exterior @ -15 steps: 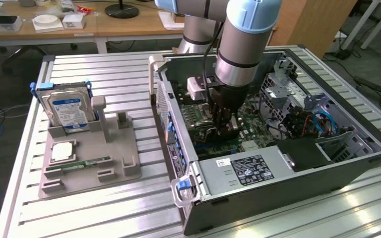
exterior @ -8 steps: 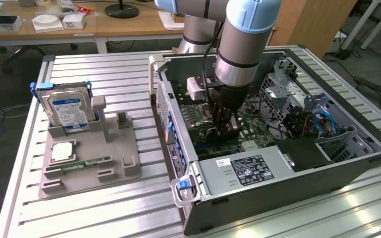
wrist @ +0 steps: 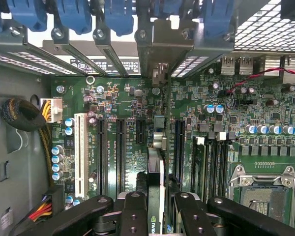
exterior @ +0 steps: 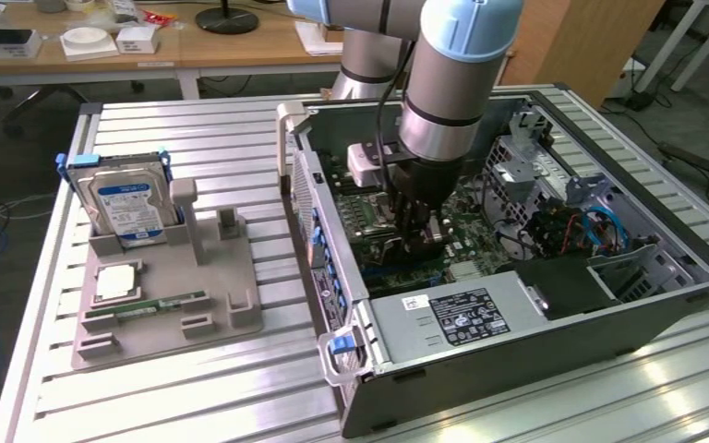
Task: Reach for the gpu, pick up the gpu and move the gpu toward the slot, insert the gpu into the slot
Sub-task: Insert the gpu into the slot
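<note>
A Universal Robots arm (exterior: 453,83) reaches down into an open desktop computer case (exterior: 539,314) lying on its side on a slatted aluminium table (exterior: 170,388), its gripper (exterior: 419,242) lowered close over the green motherboard (exterior: 386,235). In the wrist view the gripper's black fingers (wrist: 135,214) are closed in on the gpu (wrist: 156,196), pinching the thin card edge-on between them (an Nvidia mark shows on the edge nearest the camera). The card stands upright over the motherboard, lined up along a row of long black expansion slots (wrist: 120,155) beside a white slot (wrist: 80,152); whether its lower edge has already entered a slot cannot be told. Its silver end bracket (wrist: 160,73) points toward the case's rear openings, where blue retaining clips (wrist: 73,17) sit above the slot covers. An empty processor socket (wrist: 263,184) lies to one side. On the exterior view's left, a grey fixture tray (exterior: 163,305) holds an upright blue-labelled hard drive (exterior: 126,201), a processor chip (exterior: 117,281) and a narrow memory stick (exterior: 158,305), well apart from the case.
</note>
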Robot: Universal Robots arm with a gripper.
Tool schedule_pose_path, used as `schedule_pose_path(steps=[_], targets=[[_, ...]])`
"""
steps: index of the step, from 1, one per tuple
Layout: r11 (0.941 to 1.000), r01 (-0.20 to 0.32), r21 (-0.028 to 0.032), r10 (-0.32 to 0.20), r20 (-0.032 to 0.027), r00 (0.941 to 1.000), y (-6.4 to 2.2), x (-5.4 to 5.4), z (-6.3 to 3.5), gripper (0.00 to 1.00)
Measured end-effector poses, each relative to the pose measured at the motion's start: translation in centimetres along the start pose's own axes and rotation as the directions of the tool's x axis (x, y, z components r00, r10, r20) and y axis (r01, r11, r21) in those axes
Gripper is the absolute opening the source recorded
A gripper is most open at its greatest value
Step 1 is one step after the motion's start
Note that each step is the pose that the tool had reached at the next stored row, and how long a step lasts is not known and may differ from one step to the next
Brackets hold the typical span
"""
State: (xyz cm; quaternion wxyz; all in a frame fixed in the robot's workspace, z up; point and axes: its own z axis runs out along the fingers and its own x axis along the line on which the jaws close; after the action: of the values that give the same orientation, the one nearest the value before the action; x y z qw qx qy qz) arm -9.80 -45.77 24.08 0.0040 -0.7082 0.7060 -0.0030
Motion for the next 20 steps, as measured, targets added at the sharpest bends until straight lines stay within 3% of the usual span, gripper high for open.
schedule_pose_path(steps=[20], targets=[[1.0,0.0,0.0007,0.0,0.0,1.0,0.24,0.0,0.48,0.26]])
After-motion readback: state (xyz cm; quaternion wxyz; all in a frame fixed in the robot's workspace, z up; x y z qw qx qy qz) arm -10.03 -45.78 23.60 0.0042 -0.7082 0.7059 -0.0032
